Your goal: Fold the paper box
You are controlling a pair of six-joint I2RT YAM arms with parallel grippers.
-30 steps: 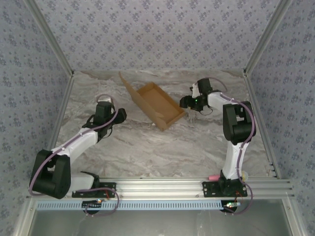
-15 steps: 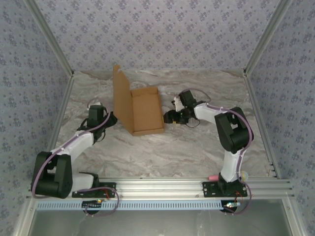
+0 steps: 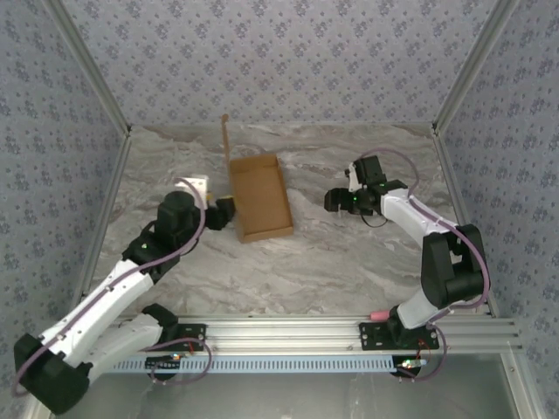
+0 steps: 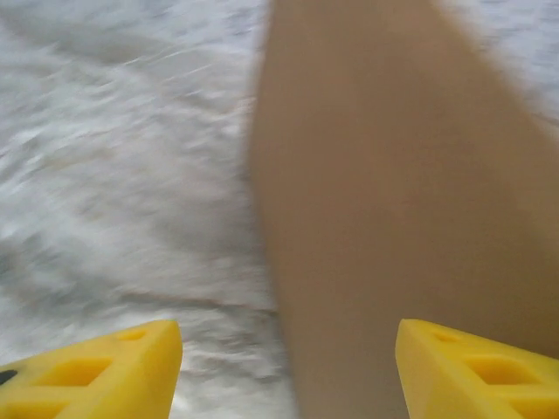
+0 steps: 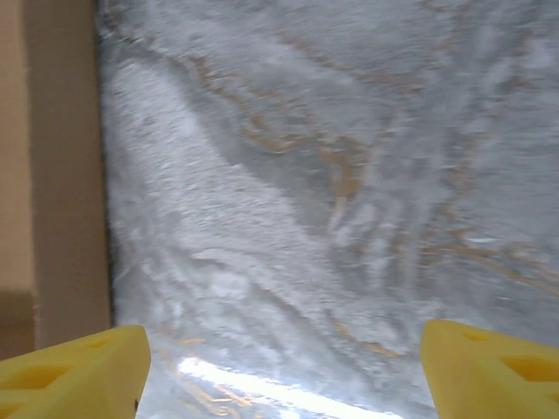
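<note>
Left fingers (image 4: 98,374) are standing apart and clamping nothing. In the left wrist view a blurred brown wall of the paper box (image 3: 260,199) is filling the space ahead of them, sitting closer to one finger than the other. Whether either one is touching the cardboard I cannot tell. Right fingers (image 5: 72,367) are also spread wide, with bare marbled desk (image 3: 349,262) showing between them and the box's side wall appearing as a brown strip at the left edge of the right wrist view.

From above, the box is lying near the middle of the desk as an open tray. Its long axis is running away from the arm bases toward the back wall, slightly tilted. A thin flap (image 3: 225,140) is rising upright at its far left corner, seen edge-on.

The left arm is the nearer one: its fingers are sitting just beside the left long wall, toward the near end, so the box is lying directly to their right. The right fingers are hanging off the box's right side with a stretch of desk between. Since the standing flap is on the left side, the left arm is probably better placed to tip it over the tray. The right arm would likely need to come leftward first to brace the opposite wall.
</note>
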